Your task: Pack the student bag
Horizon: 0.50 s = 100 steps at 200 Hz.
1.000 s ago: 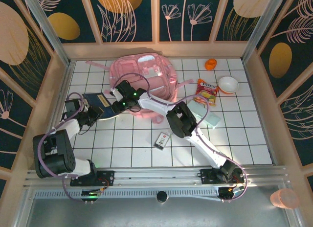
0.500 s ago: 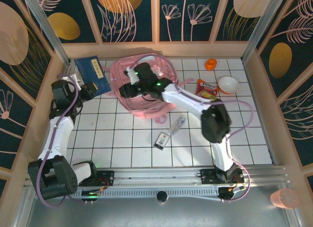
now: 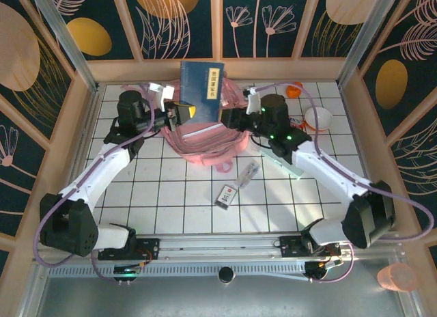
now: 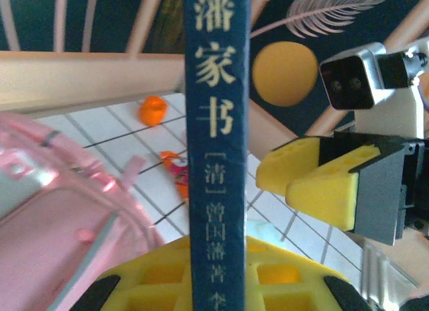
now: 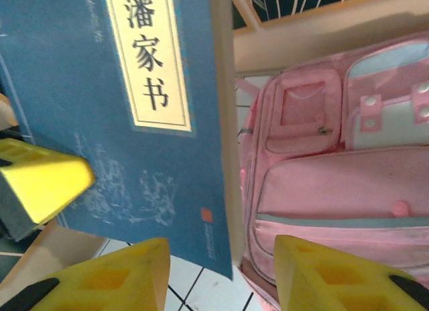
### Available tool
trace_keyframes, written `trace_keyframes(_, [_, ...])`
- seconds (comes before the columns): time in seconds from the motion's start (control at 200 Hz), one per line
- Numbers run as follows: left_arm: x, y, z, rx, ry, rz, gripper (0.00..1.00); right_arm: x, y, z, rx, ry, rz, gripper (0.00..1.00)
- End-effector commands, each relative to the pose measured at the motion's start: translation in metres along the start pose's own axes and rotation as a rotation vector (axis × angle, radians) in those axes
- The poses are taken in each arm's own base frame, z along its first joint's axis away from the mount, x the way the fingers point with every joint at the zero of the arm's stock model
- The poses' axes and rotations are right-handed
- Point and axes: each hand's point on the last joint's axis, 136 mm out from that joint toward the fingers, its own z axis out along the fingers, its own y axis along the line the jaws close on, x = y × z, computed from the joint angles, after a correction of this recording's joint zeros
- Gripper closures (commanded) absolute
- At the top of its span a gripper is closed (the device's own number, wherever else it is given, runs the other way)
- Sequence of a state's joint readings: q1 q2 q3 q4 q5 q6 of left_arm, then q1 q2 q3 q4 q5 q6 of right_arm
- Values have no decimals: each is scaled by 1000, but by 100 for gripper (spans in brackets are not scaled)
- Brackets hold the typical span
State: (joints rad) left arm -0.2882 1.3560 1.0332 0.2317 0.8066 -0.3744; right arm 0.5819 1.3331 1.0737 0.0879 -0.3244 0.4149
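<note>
The pink student bag (image 3: 205, 143) lies flat by the middle of the far edge of the white surface (image 3: 171, 201). The left tool (image 3: 183, 114) is squeezed tight on a blue book (image 3: 201, 85) and holds it standing up over the bag. The right tool (image 5: 221, 274) is open. The book's bottom corner shows between its two yellow fingers (image 5: 100, 281), which do not pinch it.

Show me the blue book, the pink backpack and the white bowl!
blue book (image 3: 199, 93), top view, middle of its front cover.
pink backpack (image 5: 335, 183), right wrist view, its big front pocket.
white bowl (image 3: 319, 117), top view, its bare inside.
</note>
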Motion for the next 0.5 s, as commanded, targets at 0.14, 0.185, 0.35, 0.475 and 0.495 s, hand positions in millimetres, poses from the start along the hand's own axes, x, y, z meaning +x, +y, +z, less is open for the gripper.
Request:
trace_keyframes(0.14, [-28,-54,11,233,-75,178,100,-36,22,-53,-180,-206,9,51])
trace_keyframes(0.185, [-27,-60,13,261,-73,182,100,-37,23,-58,-203,-215,10,50])
trace_keyframes(0.35, [-26,-73,16,328,-82,191,100,-37,32,-73,-279,-229,-15,44])
trace_keyframes(0.475, [-26,-81,16,367,-81,187,100,-35,42,-76,-337,-216,-30,38])
trace_keyframes(0.495, [-26,-82,17,371,-82,187,100,-34,43,-76,-348,-211,-29,38])
